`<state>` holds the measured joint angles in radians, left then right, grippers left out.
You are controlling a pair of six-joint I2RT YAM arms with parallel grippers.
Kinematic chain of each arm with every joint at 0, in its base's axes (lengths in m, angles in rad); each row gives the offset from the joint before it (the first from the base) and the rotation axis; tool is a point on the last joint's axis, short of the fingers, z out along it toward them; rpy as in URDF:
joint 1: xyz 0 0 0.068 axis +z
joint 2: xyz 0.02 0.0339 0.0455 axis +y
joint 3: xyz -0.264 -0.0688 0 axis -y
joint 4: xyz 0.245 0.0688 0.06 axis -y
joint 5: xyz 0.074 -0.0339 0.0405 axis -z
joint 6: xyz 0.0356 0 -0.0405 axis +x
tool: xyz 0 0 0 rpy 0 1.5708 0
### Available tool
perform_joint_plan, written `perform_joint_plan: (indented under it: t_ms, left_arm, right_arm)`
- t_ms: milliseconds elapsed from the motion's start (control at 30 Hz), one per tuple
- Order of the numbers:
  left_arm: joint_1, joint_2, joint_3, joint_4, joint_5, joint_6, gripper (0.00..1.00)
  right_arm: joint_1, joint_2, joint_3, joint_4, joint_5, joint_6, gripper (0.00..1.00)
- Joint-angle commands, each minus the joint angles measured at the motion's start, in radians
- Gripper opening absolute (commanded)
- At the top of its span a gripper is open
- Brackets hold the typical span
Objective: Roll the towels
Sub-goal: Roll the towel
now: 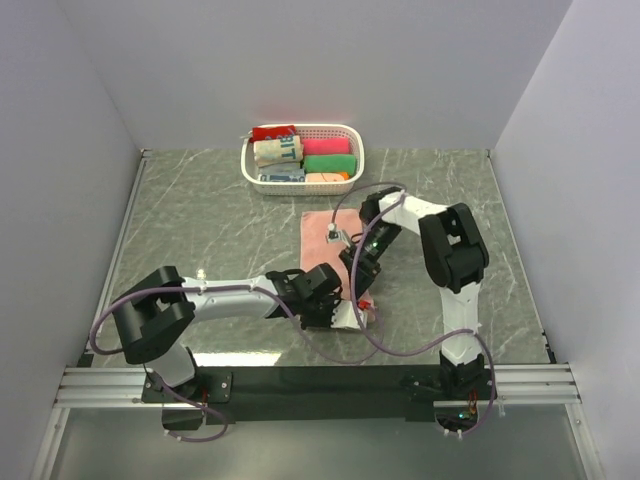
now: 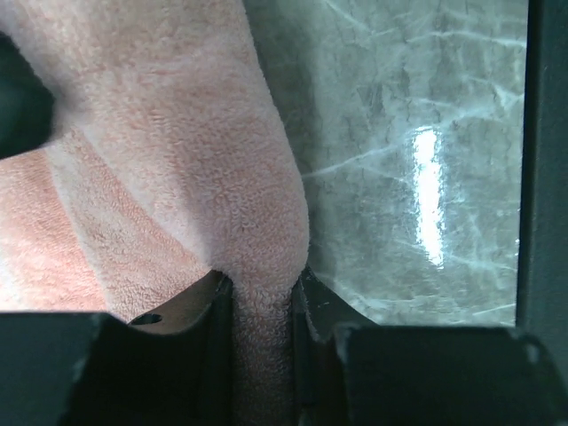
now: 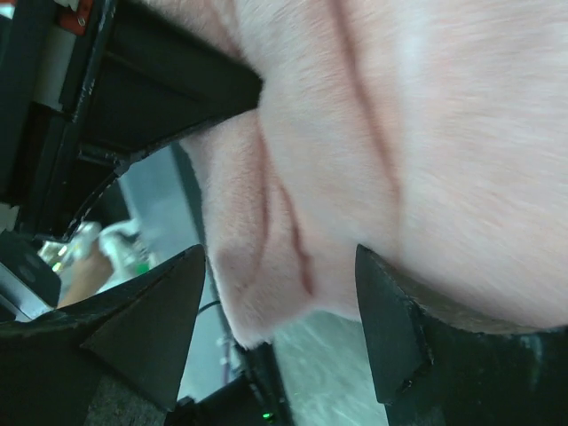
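The left pincer (image 2: 262, 277) is closed narrow on a fold of the towel (image 1: 322, 228). The pink terry is squeezed between its two fingers (image 2: 216, 337) and bulges up out of them in a rounded ridge. Ahead and to the left of that grip, the towel fills the wrist view. To the right of the grip lies the bare table (image 2: 417, 177).

The right pincer (image 3: 280, 257) stands wide, its fingers (image 3: 160, 311) well apart. A creased edge of the towel lies across the gap between them (whether it touches either finger, I cannot tell).

From above, the two pincers sit close together at the towel's near end, the right one just beyond the left and a little to its right. The towel stretches away from them, flat on the table, and its far edge stops short of the basket (image 1: 352, 138). The basket stands beyond both pincers at the far side and holds small cloth rolls (image 1: 328, 162). The towel's near end, under the pincers, is mostly hidden by the arms.
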<state>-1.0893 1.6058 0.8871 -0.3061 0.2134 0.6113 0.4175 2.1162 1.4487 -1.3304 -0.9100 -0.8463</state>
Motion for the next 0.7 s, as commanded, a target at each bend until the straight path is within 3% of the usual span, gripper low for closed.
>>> perform_joint_plan:
  t_ms: [0,133,200,333,667]
  left_arm:
    - [-0.001,0.086,-0.002,-0.208,0.152,-0.074,0.08]
    - [0.040,0.129,0.019,-0.264,0.181,-0.088,0.06]
    - [0.054,0.137,0.024,-0.293,0.184,-0.097,0.06]
    - [0.083,0.148,0.019,-0.335,0.198,-0.091,0.06]
    - [0.215,0.155,0.032,-0.504,0.261,-0.019,0.05]
  right_arm:
    - [-0.055,-0.067,0.036,0.077,0.042,0.013,0.75]
    - [-0.112,-0.081,0.012,0.129,0.031,0.079,0.75]
    - [-0.105,-0.079,-0.013,0.226,0.098,0.166,0.75]
    - [-0.004,-0.056,-0.022,0.381,0.246,0.315,0.75]
    - [0.119,0.097,0.142,0.458,0.260,0.452,0.76]
